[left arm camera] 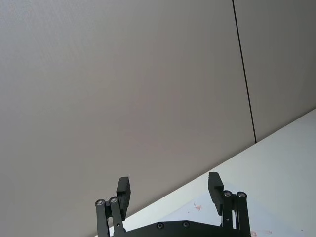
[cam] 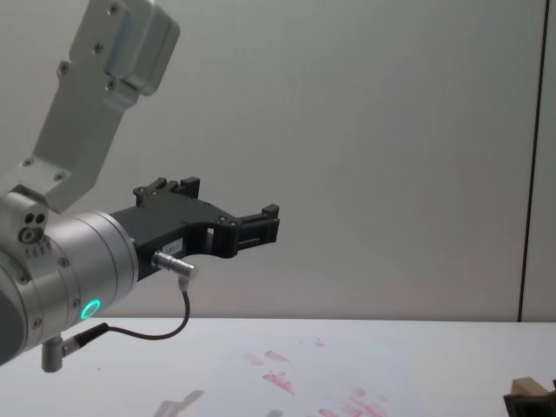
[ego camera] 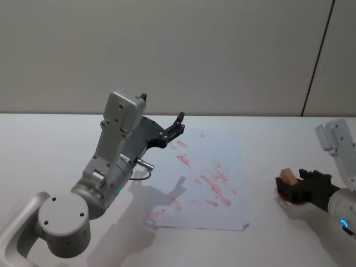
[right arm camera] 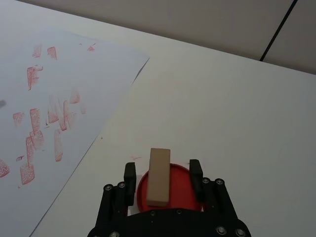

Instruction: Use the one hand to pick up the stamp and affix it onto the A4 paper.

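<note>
Straddling the stamp (right arm camera: 159, 177), your right gripper (right arm camera: 162, 178) sits low near the right edge of the table (right arm camera: 237, 113), its fingers (right arm camera: 195, 171) apart on either side of the wooden block and, as far as the wrist view lets you judge, no longer touching it. The stamp stands on the red ink pad (right arm camera: 180, 190), well apart from the paper (right arm camera: 64, 98), which lies toward the middle of the table and carries scattered red marks.

Your left gripper (ego camera: 172, 129) hangs parked in the air above the paper's far left corner, fingers spread and empty.

The likely trouble starts as the gripper backs away. The block looks a little off-centre between the fingers, so one pad may catch it and push or tip it across the ink pad.
</note>
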You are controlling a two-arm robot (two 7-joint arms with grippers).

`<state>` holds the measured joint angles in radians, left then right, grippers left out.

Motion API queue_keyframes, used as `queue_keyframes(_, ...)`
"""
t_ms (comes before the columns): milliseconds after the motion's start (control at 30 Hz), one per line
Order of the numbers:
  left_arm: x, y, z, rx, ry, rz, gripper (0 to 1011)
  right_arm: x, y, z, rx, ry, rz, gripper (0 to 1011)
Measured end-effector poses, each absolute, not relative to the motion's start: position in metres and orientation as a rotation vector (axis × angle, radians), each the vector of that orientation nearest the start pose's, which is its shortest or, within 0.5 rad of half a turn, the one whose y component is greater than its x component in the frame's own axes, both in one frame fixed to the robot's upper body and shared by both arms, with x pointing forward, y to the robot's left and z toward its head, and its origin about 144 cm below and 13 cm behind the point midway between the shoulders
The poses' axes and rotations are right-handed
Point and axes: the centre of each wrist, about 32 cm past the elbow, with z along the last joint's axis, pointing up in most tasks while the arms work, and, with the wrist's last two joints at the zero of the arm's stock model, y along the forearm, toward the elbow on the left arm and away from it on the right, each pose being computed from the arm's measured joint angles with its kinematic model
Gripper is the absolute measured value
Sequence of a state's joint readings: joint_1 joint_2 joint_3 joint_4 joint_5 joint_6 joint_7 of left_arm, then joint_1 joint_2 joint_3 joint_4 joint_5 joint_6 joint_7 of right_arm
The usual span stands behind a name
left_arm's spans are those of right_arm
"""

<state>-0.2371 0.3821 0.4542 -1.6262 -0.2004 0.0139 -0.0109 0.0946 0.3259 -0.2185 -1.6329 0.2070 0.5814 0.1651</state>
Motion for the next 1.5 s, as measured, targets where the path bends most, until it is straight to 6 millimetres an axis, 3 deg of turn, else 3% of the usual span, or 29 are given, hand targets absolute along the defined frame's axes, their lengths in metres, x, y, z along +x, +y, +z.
queue_keyframes(200,0.492,0.198,1.204,0.061,-0.268,1.124,1003,0.477,-0.25,1.18,-0.479,0.264,-1.194,824)
queue_keyframes(467,0.492,0.198,1.204,0.061,-0.268,1.124,1003,0.477,-0.25,1.18,-0.48,0.264,-1.194,1001)
queue_keyframes(867,0.492,0.198,1.204,0.061,-0.268,1.124,1003,0.476,-0.249,1.18,-0.472,0.259,-1.193,1001)
queue_keyframes(1500,0.492,0.198,1.204,0.061,-0.267,1.124,1003,0.448,-0.237,1.196,-0.287,0.152,-1.262,1001)
